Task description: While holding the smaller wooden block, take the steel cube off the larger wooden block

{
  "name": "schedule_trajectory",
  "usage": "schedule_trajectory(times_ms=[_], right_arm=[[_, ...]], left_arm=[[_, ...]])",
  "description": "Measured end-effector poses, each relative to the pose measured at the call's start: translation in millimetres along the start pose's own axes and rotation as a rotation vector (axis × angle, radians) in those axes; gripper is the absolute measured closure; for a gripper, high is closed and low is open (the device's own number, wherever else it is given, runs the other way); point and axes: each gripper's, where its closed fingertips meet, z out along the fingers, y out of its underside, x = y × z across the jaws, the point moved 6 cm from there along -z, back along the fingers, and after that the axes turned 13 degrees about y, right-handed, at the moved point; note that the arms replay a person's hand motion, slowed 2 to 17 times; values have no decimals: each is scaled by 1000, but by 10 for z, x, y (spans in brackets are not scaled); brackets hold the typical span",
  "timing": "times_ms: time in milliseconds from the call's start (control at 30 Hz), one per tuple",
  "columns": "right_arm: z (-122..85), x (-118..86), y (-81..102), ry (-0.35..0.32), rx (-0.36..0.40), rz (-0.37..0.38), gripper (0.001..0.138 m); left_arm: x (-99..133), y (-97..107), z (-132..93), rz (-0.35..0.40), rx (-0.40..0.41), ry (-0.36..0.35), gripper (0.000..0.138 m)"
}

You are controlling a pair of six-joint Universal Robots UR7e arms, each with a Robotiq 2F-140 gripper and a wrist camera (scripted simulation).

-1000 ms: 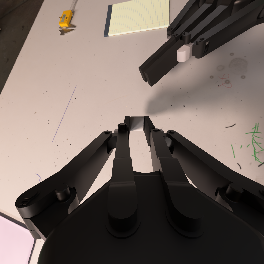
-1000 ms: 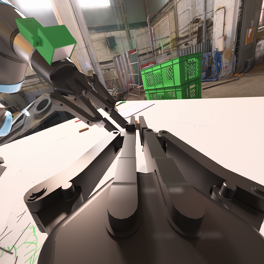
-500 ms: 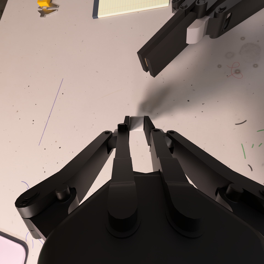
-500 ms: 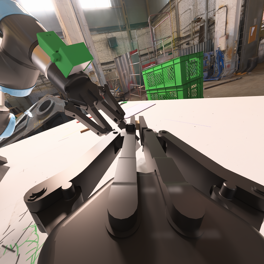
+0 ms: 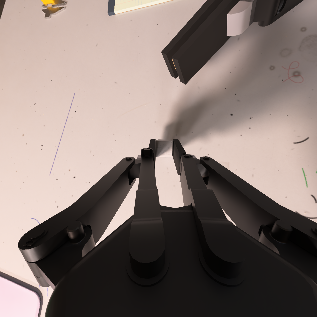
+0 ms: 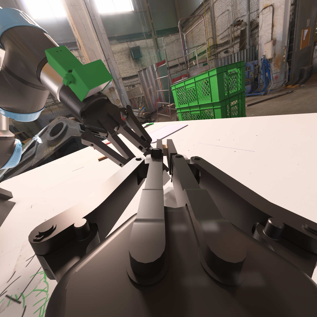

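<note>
Two wrist views, steel cube lifted clear. Our left hand (image 5: 164, 147) is closed to a narrow gap on the steel cube (image 5: 163, 148), pads flat on two opposite faces; the cube hangs above the bare surface (image 5: 103, 85), touching nothing else. Our right hand (image 6: 164, 148) is nearly fully closed on the smaller wooden block (image 6: 165, 147), seen only as a thin tan sliver between the fingertips; same sliver shows in the left wrist view (image 5: 174, 64). Vs. 1.0 s ago, the notepad (image 5: 137, 6) and yellow tool (image 5: 51, 5) have slid toward the top edge of the left view, and the right hand now sits higher and larger in frame; in the right view the left arm has swung down and closer. Both grips look unchanged. We read this as transport after removal, w/ the hold condition met. The larger wooden block is possibly the tan piece (image 6: 101, 158) lying behind the left hand, well apart from the cube, but we cannot confirm. Remaining: set the cube down w/o loosening the right grip.
</note>
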Motion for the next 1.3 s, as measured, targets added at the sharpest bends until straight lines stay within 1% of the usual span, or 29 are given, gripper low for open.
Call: schedule_trajectory(times_ms=[400, 767, 1300], right_arm=[[15, -1, 11, -9, -7, 17, 131], [30, -4, 23, -8, -14, 17, 131], [45, -14, 40, -9, -21, 16, 131]], left_arm=[[-12, 8, -13, -26, 12, 20, 112], [-18, 29, -42, -39, 15, 14, 112], [0, 28, -80, -46, 45, 16, 112]])
